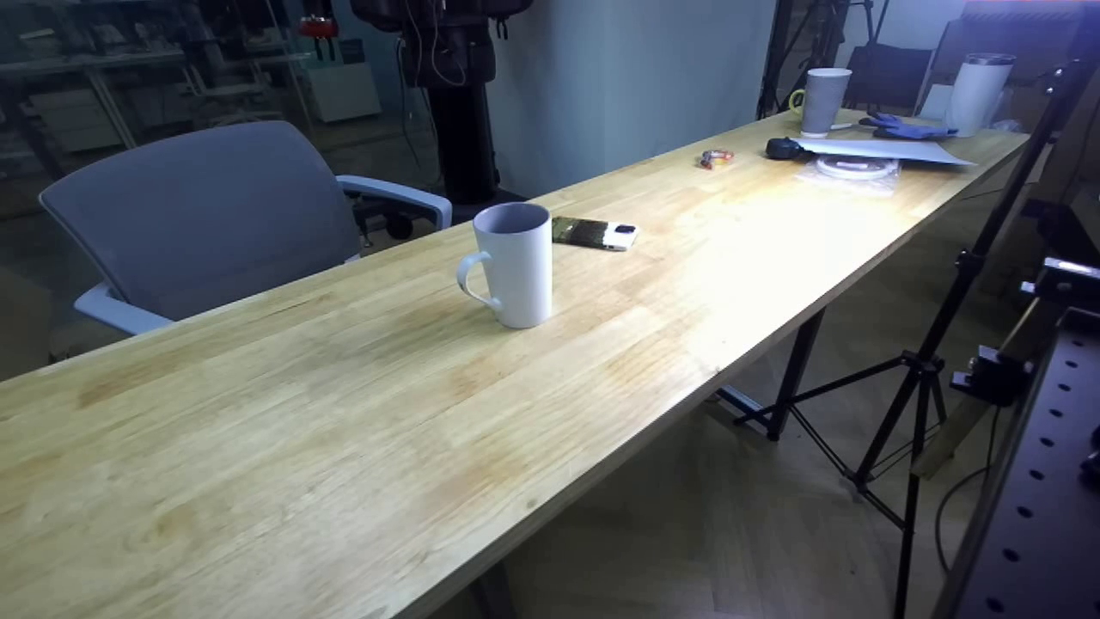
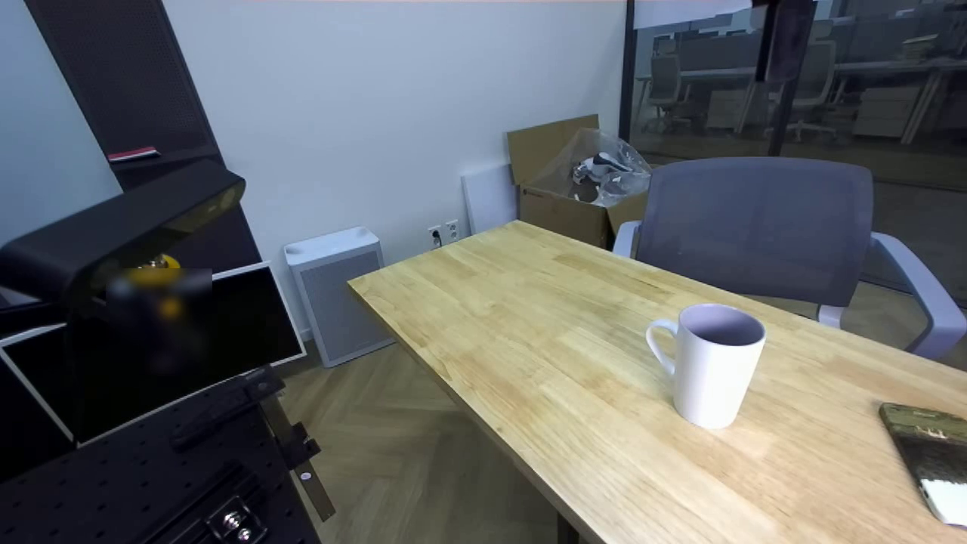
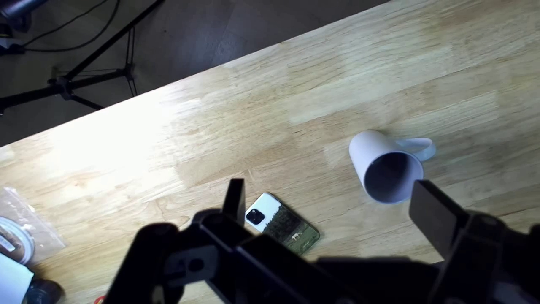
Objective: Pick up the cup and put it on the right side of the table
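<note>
The cup (image 1: 524, 279), a plain white mug with a loop handle, stands upright on the light-wood table (image 1: 326, 430). In an exterior view the cup (image 2: 710, 385) stands on the table (image 2: 521, 325) with its handle toward the table's near end. In the wrist view the cup (image 3: 366, 150) lies beyond the fingertips, nearer the right finger, its handle pointing right. My gripper (image 3: 329, 183) is open and empty above the table (image 3: 261, 139). The right fingertip overlaps the cup's rim in the picture, but the gap between its fingers holds nothing. I cannot make out the gripper in the exterior views.
A phone (image 3: 291, 228) lies flat beside the cup, near the left finger in the wrist view; it also shows in both exterior views (image 1: 593, 233) (image 2: 933, 453). A grey mug (image 1: 827, 99), a white tumbler (image 1: 978, 94) and papers stand farther along. A chair (image 1: 215, 215) borders the table.
</note>
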### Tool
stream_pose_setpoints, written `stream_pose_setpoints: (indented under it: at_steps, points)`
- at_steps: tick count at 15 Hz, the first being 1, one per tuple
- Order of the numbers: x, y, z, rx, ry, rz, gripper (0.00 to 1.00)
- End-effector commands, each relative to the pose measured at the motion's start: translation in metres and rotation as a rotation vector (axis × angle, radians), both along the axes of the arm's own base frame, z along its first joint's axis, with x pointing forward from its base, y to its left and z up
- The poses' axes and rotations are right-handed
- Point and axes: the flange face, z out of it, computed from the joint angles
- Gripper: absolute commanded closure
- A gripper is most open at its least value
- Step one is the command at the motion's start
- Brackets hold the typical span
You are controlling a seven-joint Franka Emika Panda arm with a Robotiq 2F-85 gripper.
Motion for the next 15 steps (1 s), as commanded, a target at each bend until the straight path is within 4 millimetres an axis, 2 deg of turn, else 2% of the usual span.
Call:
stream_pose_setpoints:
  at_steps: [1,6,15]
  points:
    - [0.014,-0.002,-0.004,0.010,0.010,0.018,0.00]
    - [0.052,-0.007,-0.018,0.014,0.008,0.018,0.00]
    - [0.139,-0.012,-0.049,-0.005,0.033,0.003,0.00]
